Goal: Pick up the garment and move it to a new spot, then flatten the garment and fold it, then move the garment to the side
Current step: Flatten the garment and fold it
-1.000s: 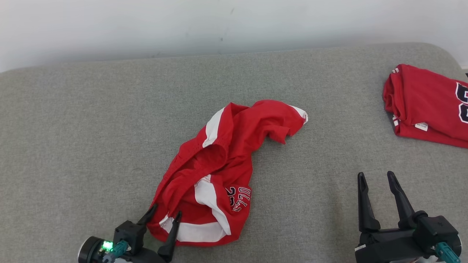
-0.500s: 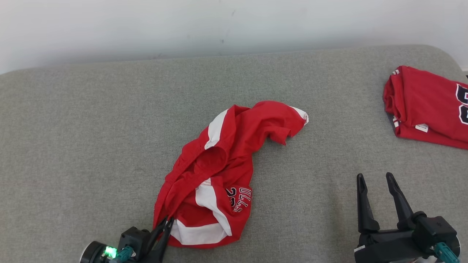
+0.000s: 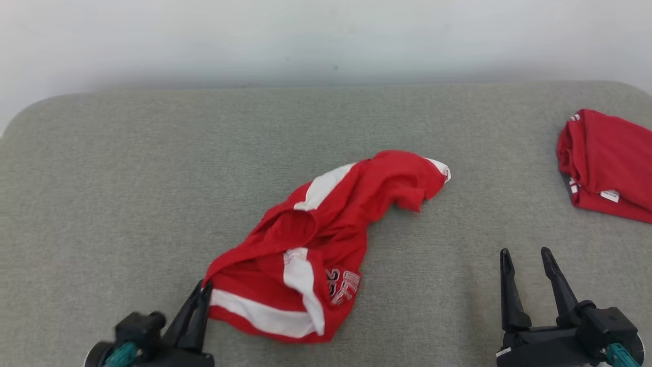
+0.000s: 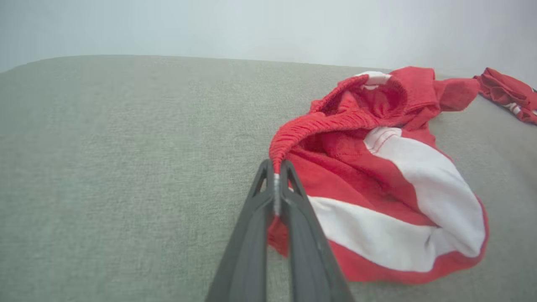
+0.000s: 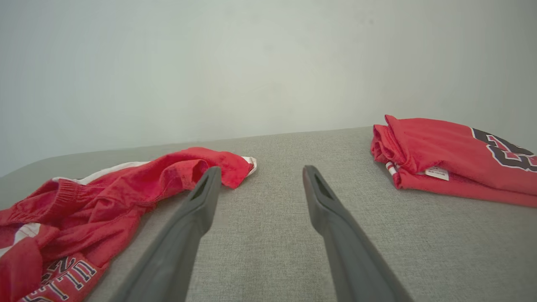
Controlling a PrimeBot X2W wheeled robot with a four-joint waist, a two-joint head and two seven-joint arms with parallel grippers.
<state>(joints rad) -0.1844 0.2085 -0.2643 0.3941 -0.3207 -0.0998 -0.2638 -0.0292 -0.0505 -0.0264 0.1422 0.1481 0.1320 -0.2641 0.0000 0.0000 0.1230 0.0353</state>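
Note:
The garment [image 3: 326, 239] is a crumpled pair of red shorts with white stripes and lettering, lying mid-surface on the grey cushion [image 3: 127, 178]. My left gripper [image 3: 204, 291] is shut on the garment's elastic waistband at its near left corner; in the left wrist view the fingers [image 4: 289, 201] pinch the gathered red hem [image 4: 277, 156], and the cloth [image 4: 377, 176] spreads away to the right. My right gripper [image 3: 526, 255] stands open at the lower right, apart from the garment [image 5: 126, 188], with bare cushion between its fingers [image 5: 201, 201].
A folded red jersey [image 3: 606, 163] with a white tag lies at the far right edge of the cushion; the right wrist view has this jersey [image 5: 453, 159] at right. A pale wall [image 3: 305, 35] runs behind the cushion's back edge.
My left gripper closed on the garment's near left corner and has pulled it left, stretching the waistband. The head camera shifted, so the scene sits lower and further right. The right gripper stays open.

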